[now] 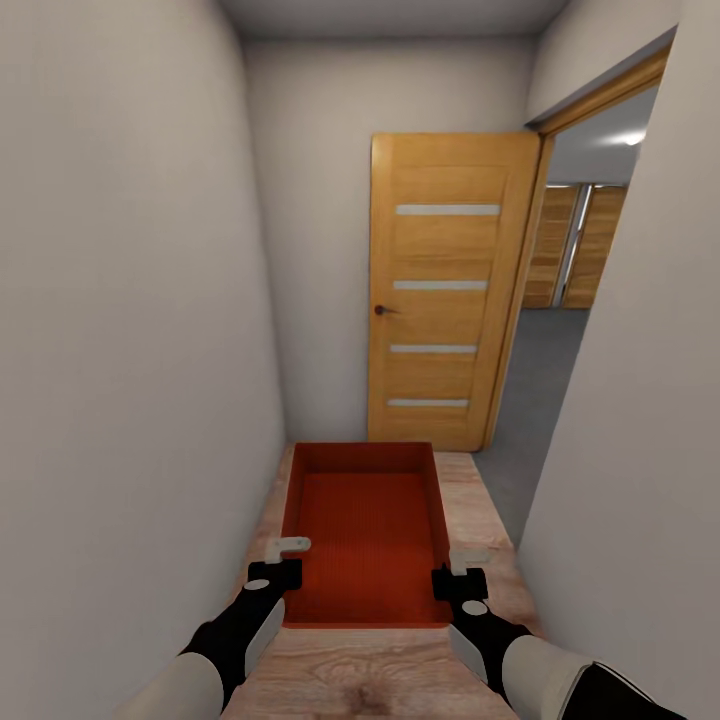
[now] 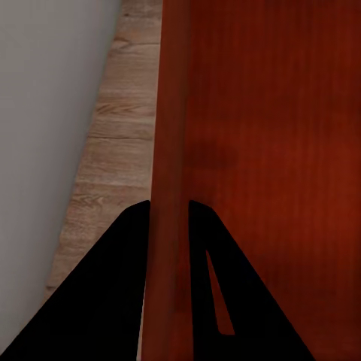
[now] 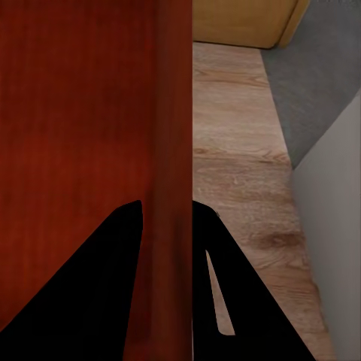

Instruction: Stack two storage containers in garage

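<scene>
The orange-red open rectangular storage container (image 1: 365,535) sits lower centre, the wooden panelled door (image 1: 447,300) above it, the doorway's grey floor (image 1: 530,400) at right.

Orange-red storage container (image 1: 366,530), open-topped, level, seemingly held above wood flooring.

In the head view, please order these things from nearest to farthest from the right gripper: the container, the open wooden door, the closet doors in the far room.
1. Container: its right wall is clamped in the right gripper.
2. Open wooden door: ahead, at the corridor's end.
3. Closet doors: farthest, seen through the doorway on the right.
</scene>
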{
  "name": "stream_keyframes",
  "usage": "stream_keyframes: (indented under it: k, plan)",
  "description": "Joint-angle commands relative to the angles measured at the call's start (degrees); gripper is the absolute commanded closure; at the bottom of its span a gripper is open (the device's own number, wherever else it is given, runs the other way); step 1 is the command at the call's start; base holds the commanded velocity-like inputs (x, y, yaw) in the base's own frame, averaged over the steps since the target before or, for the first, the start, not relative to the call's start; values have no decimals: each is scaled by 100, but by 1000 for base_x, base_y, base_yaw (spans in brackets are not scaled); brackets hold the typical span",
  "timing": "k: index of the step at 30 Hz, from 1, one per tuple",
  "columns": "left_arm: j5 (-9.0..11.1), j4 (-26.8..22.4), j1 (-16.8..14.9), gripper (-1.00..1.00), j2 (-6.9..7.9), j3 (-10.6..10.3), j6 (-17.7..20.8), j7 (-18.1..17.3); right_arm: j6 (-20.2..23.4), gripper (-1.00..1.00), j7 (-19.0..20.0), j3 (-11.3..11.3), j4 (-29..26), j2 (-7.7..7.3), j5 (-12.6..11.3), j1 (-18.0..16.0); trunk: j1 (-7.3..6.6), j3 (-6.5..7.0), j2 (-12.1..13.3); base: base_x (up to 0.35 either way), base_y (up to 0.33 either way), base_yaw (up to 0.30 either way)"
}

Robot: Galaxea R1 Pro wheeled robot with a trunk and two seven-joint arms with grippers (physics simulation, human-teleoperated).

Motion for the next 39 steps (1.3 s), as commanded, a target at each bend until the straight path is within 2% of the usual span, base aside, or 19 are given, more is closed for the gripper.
stream_keyframes:
  k: [1,39]
  plan:
    - [41,-6,-3,100,68,48,40,77,-42,100,-8,-386,-9,-36,-19,-8,6,-11,-10,322,0,0]
    - [41,-8,-3,100,68,48,36,77,-48,100,-15,-386,-9,-36,-19,-8,6,-11,-10,322,0,0]
